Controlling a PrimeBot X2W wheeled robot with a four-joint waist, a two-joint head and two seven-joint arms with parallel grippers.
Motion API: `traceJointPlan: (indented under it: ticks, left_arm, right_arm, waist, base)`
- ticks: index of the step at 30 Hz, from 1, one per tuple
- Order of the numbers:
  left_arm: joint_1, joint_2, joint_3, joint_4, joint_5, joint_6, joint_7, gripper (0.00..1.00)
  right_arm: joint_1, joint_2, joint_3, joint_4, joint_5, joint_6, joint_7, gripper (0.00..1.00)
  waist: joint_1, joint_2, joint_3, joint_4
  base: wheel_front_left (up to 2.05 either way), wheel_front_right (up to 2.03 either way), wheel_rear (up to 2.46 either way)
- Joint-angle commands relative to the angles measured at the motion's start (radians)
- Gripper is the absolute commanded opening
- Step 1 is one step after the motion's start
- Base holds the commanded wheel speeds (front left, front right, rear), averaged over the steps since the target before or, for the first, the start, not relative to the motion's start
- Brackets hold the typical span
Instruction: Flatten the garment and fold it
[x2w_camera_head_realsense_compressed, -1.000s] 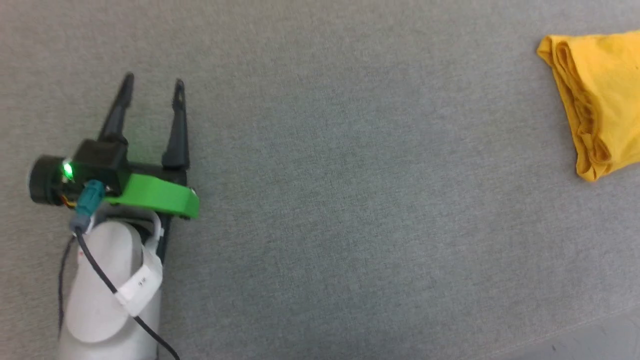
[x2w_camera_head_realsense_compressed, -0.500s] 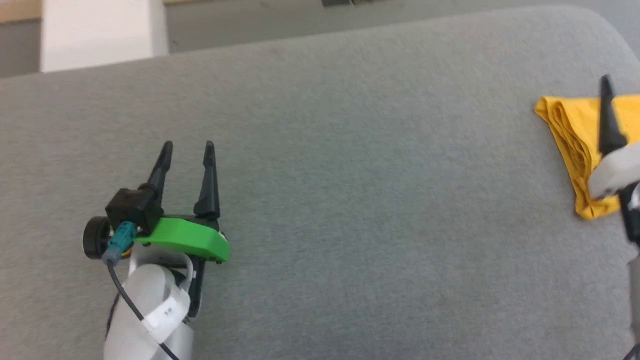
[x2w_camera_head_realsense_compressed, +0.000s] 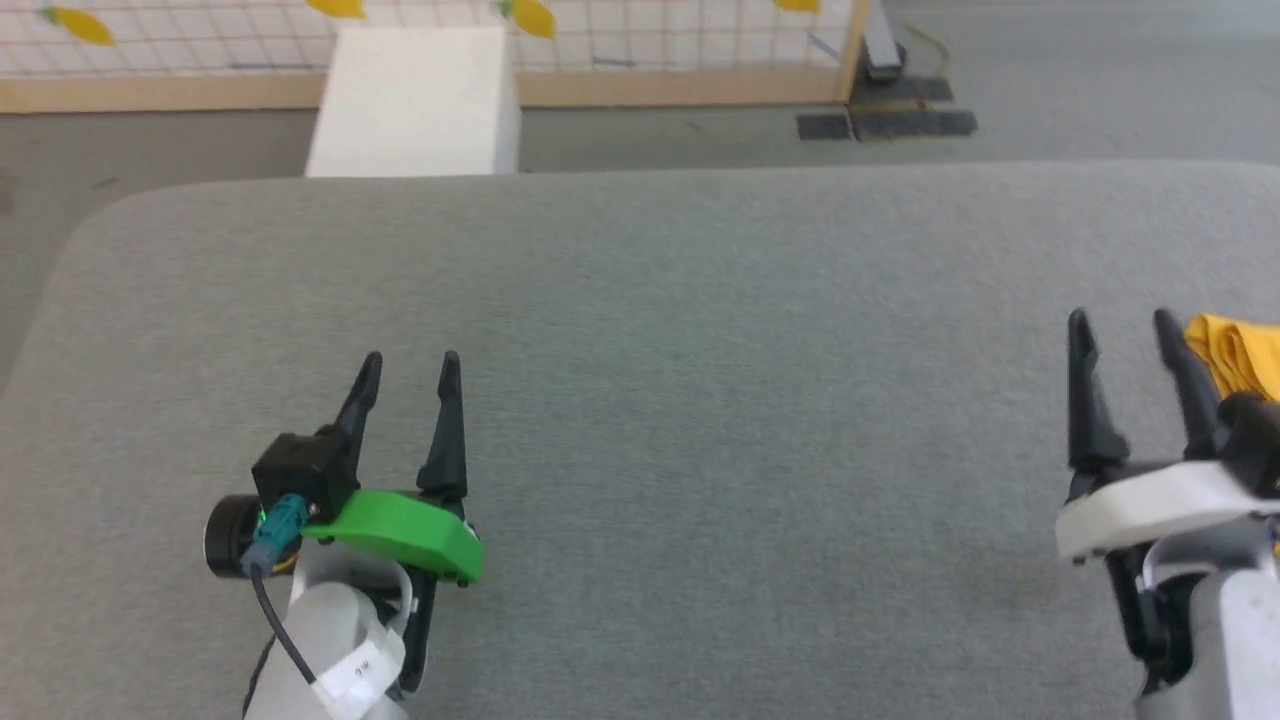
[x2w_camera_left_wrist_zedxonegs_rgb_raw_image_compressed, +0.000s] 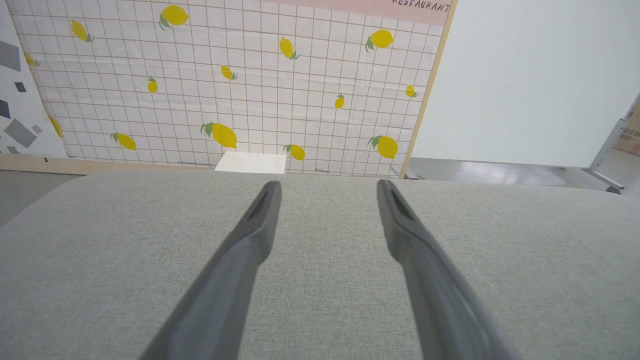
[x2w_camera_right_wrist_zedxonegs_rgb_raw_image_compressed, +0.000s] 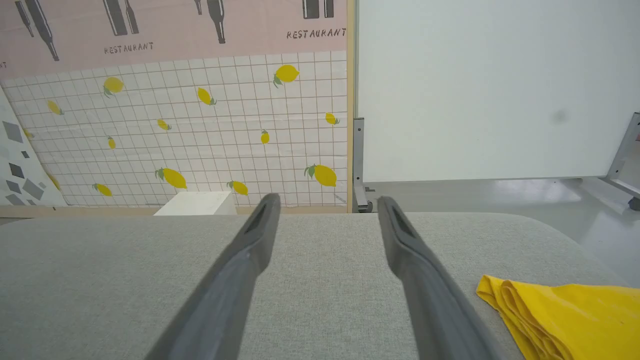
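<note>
beside the right gripper (x2w_camera_head_realsense_compressed: 1120, 318), the garment's (x2w_camera_head_realsense_compressed: 1245, 352) folded corner points left; jaws of right and left gripper (x2w_camera_head_realsense_compressed: 411, 358) stand apart.

Bright, even indoor light falls softly on the grey fabric-covered surface (x2w_camera_head_realsense_compressed: 700, 400), nearly shadowless. The wrist views bow at their edges, and the long dark fingers (x2w_camera_left_wrist_zedxonegs_rgb_raw_image_compressed: 235, 280) blur near the lens — the head view is slightly soft.
</note>
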Motion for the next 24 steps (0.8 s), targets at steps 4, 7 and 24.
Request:
traceJointPlan:
  ticks: [4, 7, 24]
  left_arm:
    - [0.041, -0.006, -0.008, 0.004, -0.014, 0.006, -0.005, 1.00]
    - [0.061, -0.007, -0.015, 0.006, -0.015, 0.006, -0.005, 1.00]
    - [0.150, -0.009, -0.056, 0.000, -0.044, 0.039, -0.005, 1.00]
  right_arm:
    - [0.069, 0.017, 0.027, -0.016, -0.004, -0.002, -0.023, 1.00]
    - [0.110, 0.022, 0.031, -0.018, -0.014, -0.002, -0.032, 1.00]
    - [0.212, 0.025, 0.058, 0.012, 0.034, -0.002, -0.050, 1.00]
  waist:
    - [0.0001, 0.0000, -0.066, 0.061]
    - [0.0001, 0.0000, -0.081, 0.073]
    - [0.0001, 0.0000, -0.123, 0.087]
  base:
    - [0.00, 0.00, 0.00]
    - [0.00, 0.00, 0.00]
    - [0.00, 0.00, 0.00]
